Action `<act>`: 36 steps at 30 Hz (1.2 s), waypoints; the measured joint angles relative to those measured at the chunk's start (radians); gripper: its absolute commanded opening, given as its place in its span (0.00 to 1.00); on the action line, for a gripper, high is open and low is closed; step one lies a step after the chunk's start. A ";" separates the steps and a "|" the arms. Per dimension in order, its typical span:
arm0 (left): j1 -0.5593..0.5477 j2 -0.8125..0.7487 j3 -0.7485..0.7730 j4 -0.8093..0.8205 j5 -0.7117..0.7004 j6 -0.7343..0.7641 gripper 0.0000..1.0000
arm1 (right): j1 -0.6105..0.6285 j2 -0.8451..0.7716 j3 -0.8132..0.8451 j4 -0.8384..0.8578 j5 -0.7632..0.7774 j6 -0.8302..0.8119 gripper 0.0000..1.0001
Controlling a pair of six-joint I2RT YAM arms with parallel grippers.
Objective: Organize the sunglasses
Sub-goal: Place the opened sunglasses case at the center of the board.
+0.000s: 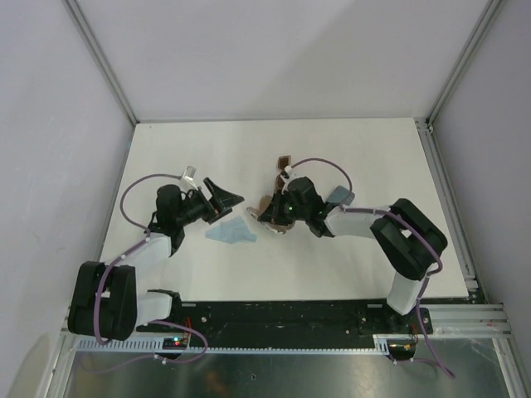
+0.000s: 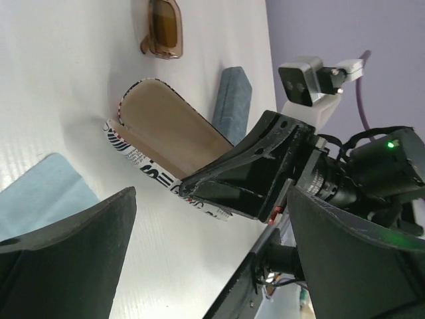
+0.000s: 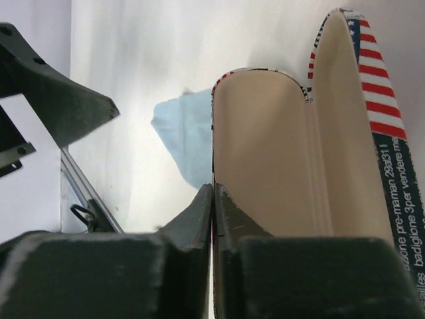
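One pair, the brown-amber sunglasses (image 2: 163,30), lies loose on the bench (image 1: 365,157) just beyond the open case (image 3: 259,159), whose lining is bare, so nothing looks stowed yet; the right hand (image 3: 212,194) pinches the case's rim, and the left hand (image 1: 224,196) is spread.

Just one pair in sight: the brown-amber sunglasses (image 2: 164,30), resting on the white table (image 2: 66,73) toward its far side. The frame is translucent amber and one brownish lens is showing, the rest cut off by the top edge of the left wrist view. They sit beyond the open case (image 2: 166,126), near it but not touching. Folded or not, can't tell.
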 measured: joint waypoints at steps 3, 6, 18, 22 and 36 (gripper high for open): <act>0.000 -0.017 0.000 -0.039 -0.033 0.025 0.99 | 0.024 0.040 0.048 0.018 0.018 0.023 0.52; 0.000 -0.039 0.000 -0.079 -0.069 0.045 0.99 | 0.036 0.053 0.085 0.024 0.031 0.031 0.63; 0.000 -0.078 -0.002 -0.173 -0.142 0.111 0.99 | -0.066 0.021 0.240 -0.207 0.155 -0.080 0.64; 0.000 -0.078 -0.002 -0.182 -0.167 0.129 0.98 | -0.111 0.024 0.321 -0.336 0.247 -0.150 0.63; 0.000 -0.203 -0.043 -0.397 -0.477 0.206 0.76 | -0.020 0.035 0.386 -0.531 0.334 -0.300 0.51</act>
